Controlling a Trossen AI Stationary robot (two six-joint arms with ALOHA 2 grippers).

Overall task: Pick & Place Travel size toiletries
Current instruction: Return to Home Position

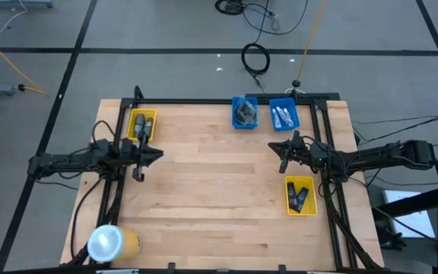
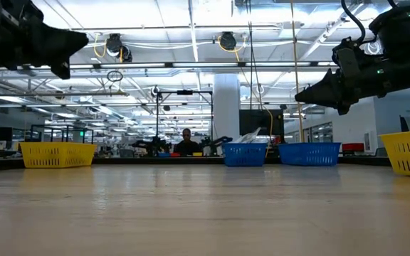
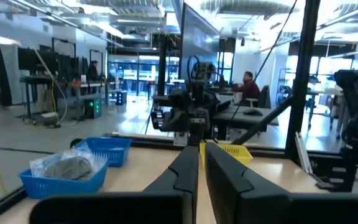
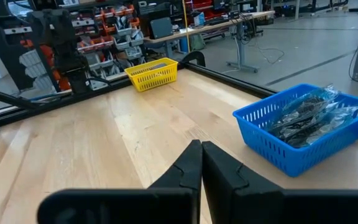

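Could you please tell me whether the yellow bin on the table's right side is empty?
No, the high view shows dark items lying inside that yellow bin.

Matt wooden table (image 1: 204, 190), plastic bins (image 4: 272, 137)

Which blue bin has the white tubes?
The right blue bin: white tubes lie in it. The left blue bin beside it holds dark bagged items instead.

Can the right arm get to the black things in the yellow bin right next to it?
Probably yes. The right pincer hangs shut above the table, and the yellow bin lies close beside that arm, open on top, with nothing over the black things. It would have to open first.
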